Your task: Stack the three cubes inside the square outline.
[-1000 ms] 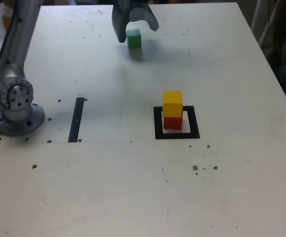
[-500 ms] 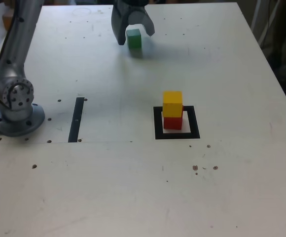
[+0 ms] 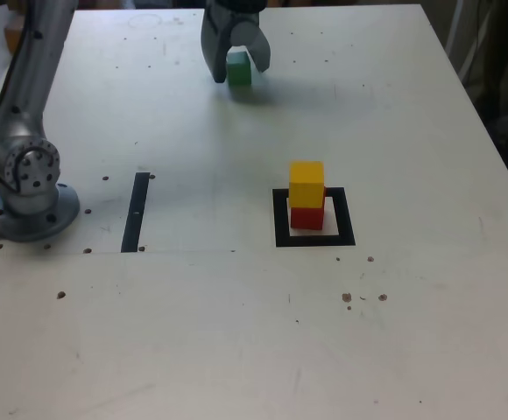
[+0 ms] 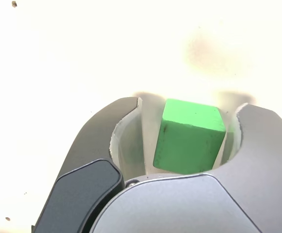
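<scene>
Green cube [image 4: 189, 136] sits between the partly closed gripper [image 3: 236, 66], not yet clamped.

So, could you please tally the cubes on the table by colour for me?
Red cube: 1
Yellow cube: 1
Green cube: 1
Total: 3 cubes

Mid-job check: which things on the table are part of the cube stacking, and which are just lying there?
Part of the job:
green cube, between the jaws of the gripper
yellow cube, on top of the red cube
square outline, around the red cube

Just lying there:
thin black strip
</scene>
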Robot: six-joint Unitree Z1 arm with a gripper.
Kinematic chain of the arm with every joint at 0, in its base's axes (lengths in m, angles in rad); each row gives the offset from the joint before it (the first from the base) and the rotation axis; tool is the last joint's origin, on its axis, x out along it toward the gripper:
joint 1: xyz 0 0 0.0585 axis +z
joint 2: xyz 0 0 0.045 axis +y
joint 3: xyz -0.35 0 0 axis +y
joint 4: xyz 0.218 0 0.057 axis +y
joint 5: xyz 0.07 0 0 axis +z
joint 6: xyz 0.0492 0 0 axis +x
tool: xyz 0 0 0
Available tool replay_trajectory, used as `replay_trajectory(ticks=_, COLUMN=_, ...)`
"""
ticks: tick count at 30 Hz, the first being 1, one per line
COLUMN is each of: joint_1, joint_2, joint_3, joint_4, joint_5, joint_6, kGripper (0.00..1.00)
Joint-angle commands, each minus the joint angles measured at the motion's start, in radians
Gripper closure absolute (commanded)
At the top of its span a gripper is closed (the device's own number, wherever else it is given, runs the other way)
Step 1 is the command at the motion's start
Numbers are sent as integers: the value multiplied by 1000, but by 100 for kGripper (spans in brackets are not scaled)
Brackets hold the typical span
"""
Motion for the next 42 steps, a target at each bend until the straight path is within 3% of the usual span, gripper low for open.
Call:
replay_trajectory(ticks=1, joint_1=1, joint_2=-7, joint_3=-1, joint_4=-2, joint_5=-7, joint_6=5, kGripper=67)
replay_trajectory(ticks=10, joint_1=1, joint_2=-8, joint_3=-3, joint_4=-3, joint_5=-68, joint_6=40, kGripper=81)
replay_trajectory(ticks=23, joint_1=-14, joint_2=-38, joint_3=-11, joint_4=20, joint_5=-92, joint_6=42, kGripper=84)
replay_trajectory(ticks=31, joint_1=-107, joint_2=-141, joint_3=-82, joint_4=159, joint_5=-79, joint_6=20, kGripper=85)
replay_trajectory(ticks=37, joint_1=-220, joint_2=-252, joint_3=-105, joint_4=258, joint_5=-98, joint_6=2, kGripper=85)
replay_trajectory(ticks=42, joint_1=-350, joint_2=-313, joint_3=-65, joint_4=282, joint_5=-123, joint_6=-45, kGripper=85)
